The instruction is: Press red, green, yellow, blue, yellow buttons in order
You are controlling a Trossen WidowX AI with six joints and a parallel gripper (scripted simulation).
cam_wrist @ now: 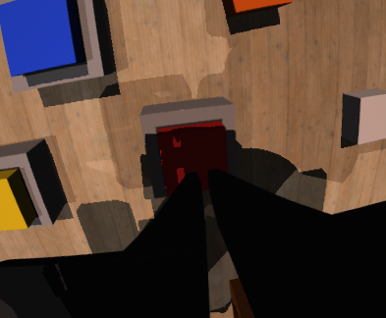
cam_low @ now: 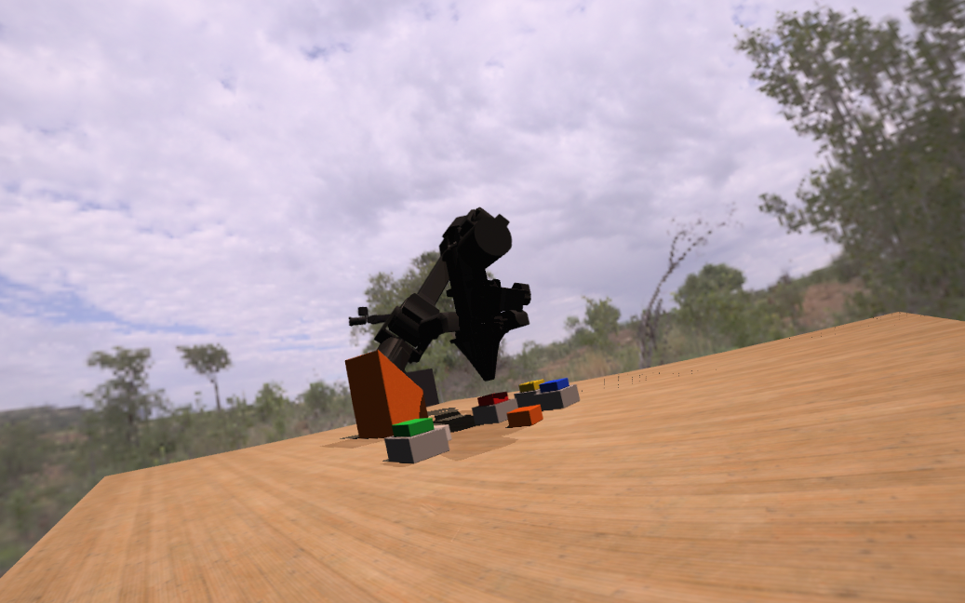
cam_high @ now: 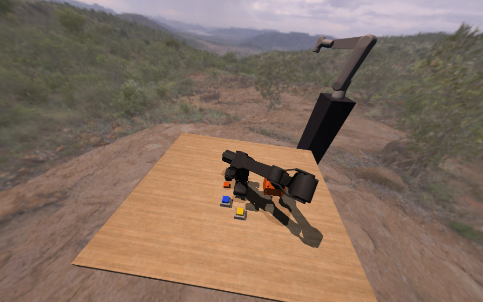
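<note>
My gripper (cam_low: 489,377) (cam_wrist: 202,182) is shut and empty, pointing down a little above the red button. The red button (cam_low: 493,398) (cam_wrist: 192,152) stands raised in its grey base, shaded by the arm; the arm hides it in the top view. The green button (cam_low: 412,427) shows in the exterior view and is hidden behind the arm in the top view. The yellow button (cam_high: 239,211) (cam_low: 530,385) (cam_wrist: 2,201) and the blue button (cam_high: 225,199) (cam_low: 554,384) (cam_wrist: 39,39) stand raised in their grey bases.
An orange block (cam_high: 226,184) (cam_low: 524,416) (cam_wrist: 260,4) lies near the red and blue buttons. A pinkish-white block (cam_wrist: 375,117) lies right of the red button in the wrist view. The orange wedge-shaped arm mount (cam_high: 269,187) (cam_low: 388,397) stands on the wooden table (cam_high: 160,240) (cam_low: 621,510).
</note>
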